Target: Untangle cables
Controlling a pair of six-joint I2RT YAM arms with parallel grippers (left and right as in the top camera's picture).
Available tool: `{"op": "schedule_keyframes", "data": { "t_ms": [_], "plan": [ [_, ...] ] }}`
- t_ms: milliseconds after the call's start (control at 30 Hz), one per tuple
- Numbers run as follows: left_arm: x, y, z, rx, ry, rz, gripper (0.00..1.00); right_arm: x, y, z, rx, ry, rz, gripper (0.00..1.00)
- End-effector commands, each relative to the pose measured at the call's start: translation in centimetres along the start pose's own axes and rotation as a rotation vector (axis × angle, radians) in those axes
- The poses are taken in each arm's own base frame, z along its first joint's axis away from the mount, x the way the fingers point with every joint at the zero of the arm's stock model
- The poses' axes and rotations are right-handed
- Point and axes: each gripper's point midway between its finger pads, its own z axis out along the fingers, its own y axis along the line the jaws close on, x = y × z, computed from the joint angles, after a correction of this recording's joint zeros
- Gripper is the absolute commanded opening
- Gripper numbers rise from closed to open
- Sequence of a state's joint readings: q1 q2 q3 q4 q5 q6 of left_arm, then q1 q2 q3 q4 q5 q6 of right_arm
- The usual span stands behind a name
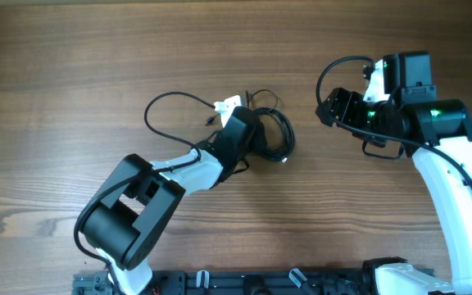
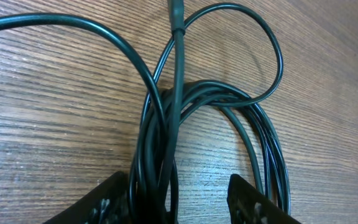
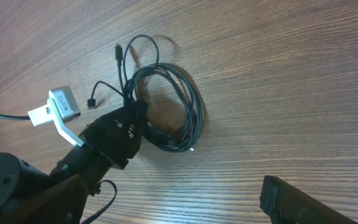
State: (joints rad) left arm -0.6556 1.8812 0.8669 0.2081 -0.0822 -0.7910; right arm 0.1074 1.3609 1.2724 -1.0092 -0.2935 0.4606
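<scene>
No readable text here. The small silver box-shaped camera unit [image 3: 64,101] carries a pale label, print too tiny to make out; white marks on the black left gripper [image 3: 137,115] are illegible.

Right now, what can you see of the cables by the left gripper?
The cables are thin, glossy black cords, mostly wound in a loose flat coil lying on the wooden table, with freer loops crossing it and small plugs on loose ends. The left gripper straddles several strands at the coil's edge, jaws apart, not visibly pinching.

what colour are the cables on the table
The cables are black, clearest in the left wrist view.
</scene>
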Motion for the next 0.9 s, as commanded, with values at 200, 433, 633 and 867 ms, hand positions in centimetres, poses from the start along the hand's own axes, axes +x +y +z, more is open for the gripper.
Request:
{"op": "schedule_keyframes", "data": {
  "t_ms": [200, 433, 633, 867],
  "plan": [
    [3.1, 2.9, 1.1, -0.101, 0.079, 0.024, 0.36, -0.6, -0.1, -0.1, 0.012, -0.016, 0.018, 0.92],
    [-2.6, 0.3, -3.8, -0.03, -0.038, -0.011, 0.04, -0.9, -0.2, -0.1, 0.016, -0.032, 0.007, 0.92],
    [-6.7, -7.2, -17.5, 0.432, -0.025, 0.215, 0.04, 1.3, 7.8, -1.2, -0.392, 0.053, -0.286, 0.91],
    [-9.1, -4.0, -21.1, 0.374, -0.096, 0.219, 0.04, 3.9, 13.1, -0.6, -0.453, 0.085, -0.28, 0.79]
  ]
}}
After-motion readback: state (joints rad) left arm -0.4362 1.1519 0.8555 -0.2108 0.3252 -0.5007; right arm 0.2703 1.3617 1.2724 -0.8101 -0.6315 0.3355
